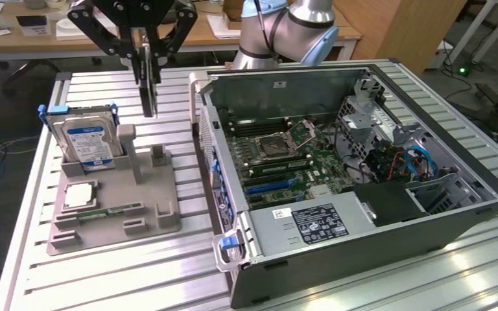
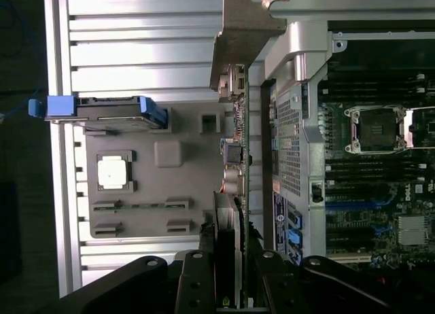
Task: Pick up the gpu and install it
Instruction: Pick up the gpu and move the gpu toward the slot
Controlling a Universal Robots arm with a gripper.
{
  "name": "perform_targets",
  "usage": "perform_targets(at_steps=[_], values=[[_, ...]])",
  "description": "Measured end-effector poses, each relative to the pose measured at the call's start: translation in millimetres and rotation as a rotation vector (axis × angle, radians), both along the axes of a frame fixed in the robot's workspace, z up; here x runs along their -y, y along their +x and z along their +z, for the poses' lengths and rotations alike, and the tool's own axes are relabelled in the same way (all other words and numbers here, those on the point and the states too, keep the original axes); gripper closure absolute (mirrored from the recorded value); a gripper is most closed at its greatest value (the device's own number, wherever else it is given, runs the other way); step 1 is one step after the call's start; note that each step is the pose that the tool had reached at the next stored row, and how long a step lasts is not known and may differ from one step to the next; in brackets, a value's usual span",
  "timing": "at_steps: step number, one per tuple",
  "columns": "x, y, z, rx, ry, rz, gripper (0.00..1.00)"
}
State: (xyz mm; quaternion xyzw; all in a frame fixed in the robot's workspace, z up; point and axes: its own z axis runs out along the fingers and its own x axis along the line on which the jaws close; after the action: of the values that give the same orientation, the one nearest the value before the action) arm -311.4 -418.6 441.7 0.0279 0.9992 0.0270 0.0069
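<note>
I have one gripper point(image 1: 145, 52) on one arm point(image 1: 288, 26), and it is clenched on the gpu point(image 1: 150, 87). The card hangs edge-down from its fingers, upright, in the air above the far end of the grey holder point(image 1: 145, 207) and beside the open computer case point(image 1: 388, 233). It touches neither of them. In the wrist view I see the gpu point(image 2: 234, 144) edge-on between the holder and the case wall, with its one silvery end bracket point(image 2: 241, 28) at the end away from the gripper point(image 2: 228, 273).

On the holder I count three parts:
- One hard drive point(image 1: 89, 142) with a blue label, standing upright in its slot.
- One square processor chip point(image 1: 78, 194), lying flat.
- One narrow green memory stick point(image 1: 111, 212), lying in a groove just beside the chip.

One case lies on its side on the slatted desk point(image 1: 102, 278), to the exterior view's right of the holder, with one motherboard point(image 1: 292, 162) exposed inside.
</note>
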Motion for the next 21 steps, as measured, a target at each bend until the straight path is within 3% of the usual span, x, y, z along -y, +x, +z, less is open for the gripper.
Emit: perform_targets(at_steps=[21], values=[[0.0,41.6,-0.2,0.0001,0.0001,0.0,0.73]])
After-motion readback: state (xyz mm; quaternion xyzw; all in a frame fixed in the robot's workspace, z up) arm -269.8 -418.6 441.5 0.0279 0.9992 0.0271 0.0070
